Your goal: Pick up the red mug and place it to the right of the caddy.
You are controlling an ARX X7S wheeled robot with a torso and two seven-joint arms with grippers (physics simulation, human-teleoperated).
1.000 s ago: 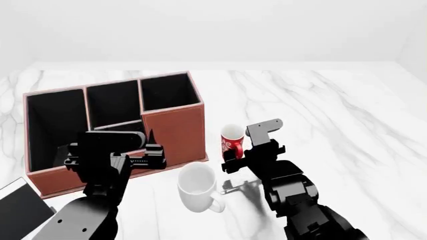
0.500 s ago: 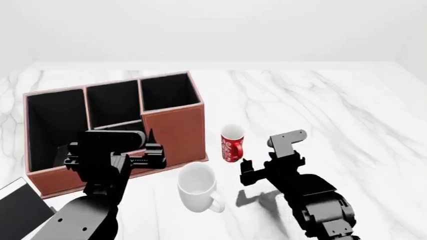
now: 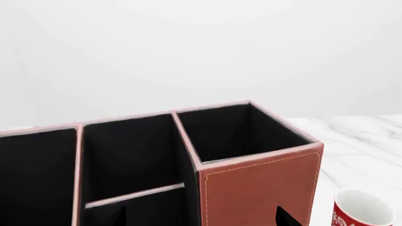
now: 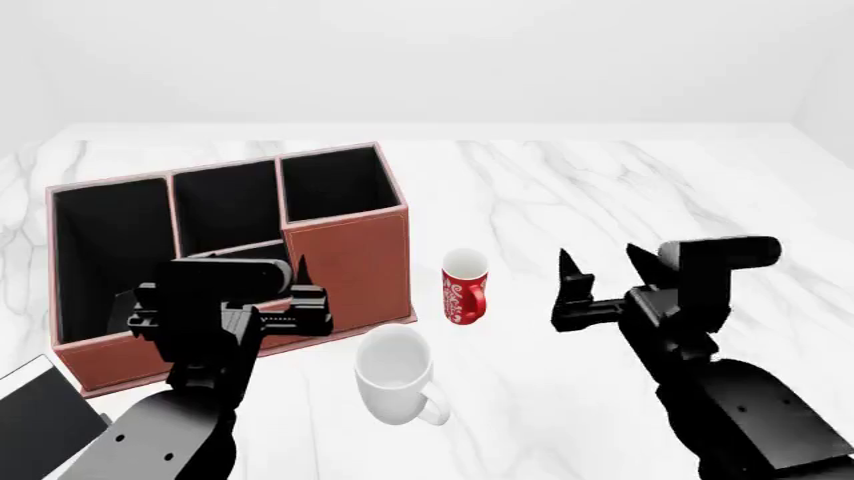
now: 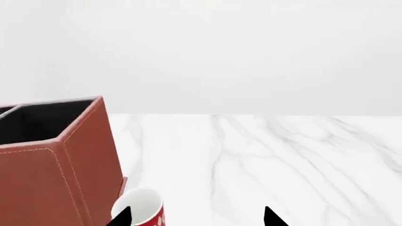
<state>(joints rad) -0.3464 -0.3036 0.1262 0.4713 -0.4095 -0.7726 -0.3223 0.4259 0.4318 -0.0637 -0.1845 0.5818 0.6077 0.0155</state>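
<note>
The red mug point(image 4: 465, 287) stands upright on the marble table, just right of the caddy point(image 4: 350, 262) and apart from it. The caddy is a large reddish-brown box with black compartments. My right gripper point(image 4: 607, 272) is open and empty, above the table to the right of the mug and not touching it. In the right wrist view the mug point(image 5: 142, 210) sits by one fingertip of the open gripper point(image 5: 196, 217), beside the caddy point(image 5: 47, 174). My left gripper point(image 4: 227, 290) is open and empty over the caddy's front. The left wrist view shows the gripper point(image 3: 201, 219), the caddy point(image 3: 257, 188) and the mug point(image 3: 363, 212).
A plain white mug point(image 4: 394, 372) with a handle stands in front of the red mug, near the table's front. A black book point(image 4: 38, 418) with white page edges lies at the front left. The marble table point(image 4: 667, 190) stretches to the right and back.
My right gripper has drawn away from the red mug, moving right and up, and now faces forward. The mug stays where it was. The left arm has not moved.
</note>
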